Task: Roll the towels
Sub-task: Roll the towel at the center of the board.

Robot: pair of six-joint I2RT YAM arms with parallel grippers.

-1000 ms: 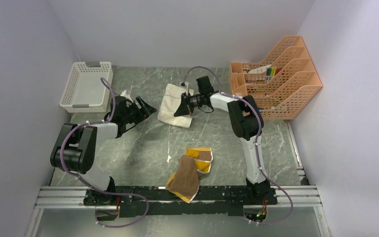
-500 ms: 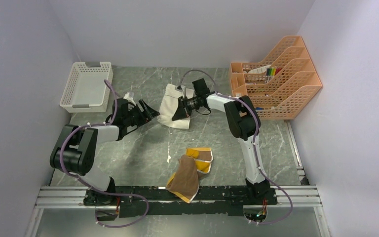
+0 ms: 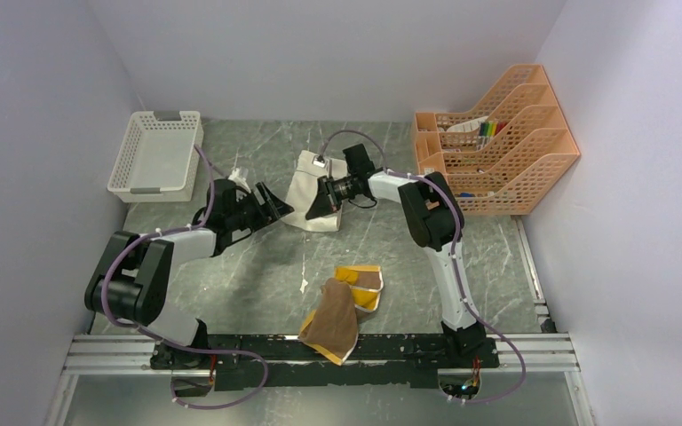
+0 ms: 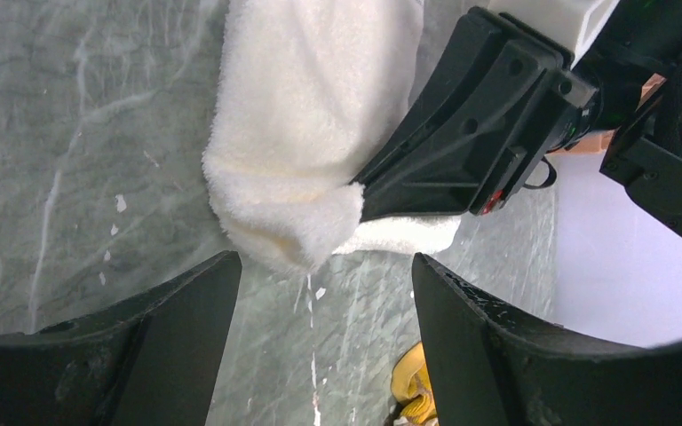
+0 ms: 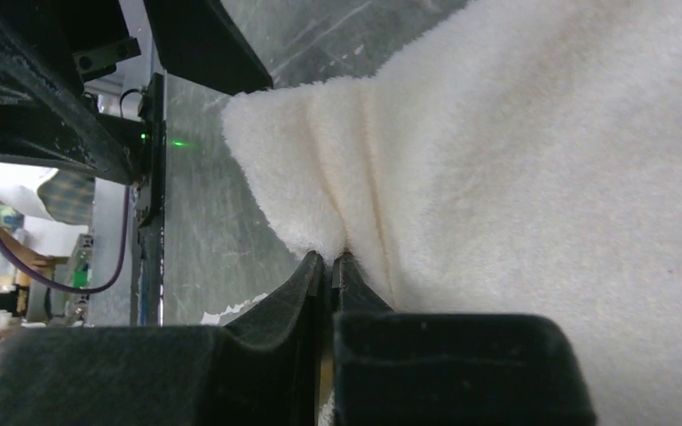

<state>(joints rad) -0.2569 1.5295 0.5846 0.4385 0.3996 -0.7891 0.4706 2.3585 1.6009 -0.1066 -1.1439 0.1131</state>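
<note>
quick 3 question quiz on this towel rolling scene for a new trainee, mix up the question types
1. True or false: the right gripper is shut on an edge of the cream towel.
2. The left gripper is: A) open and empty, beside that towel; B) shut on that towel; C) shut and empty.
3. Fill in: the brown towel lies crumpled, showing its ___ reverse.
Key: 1 true; 2 A; 3 yellow.
</note>
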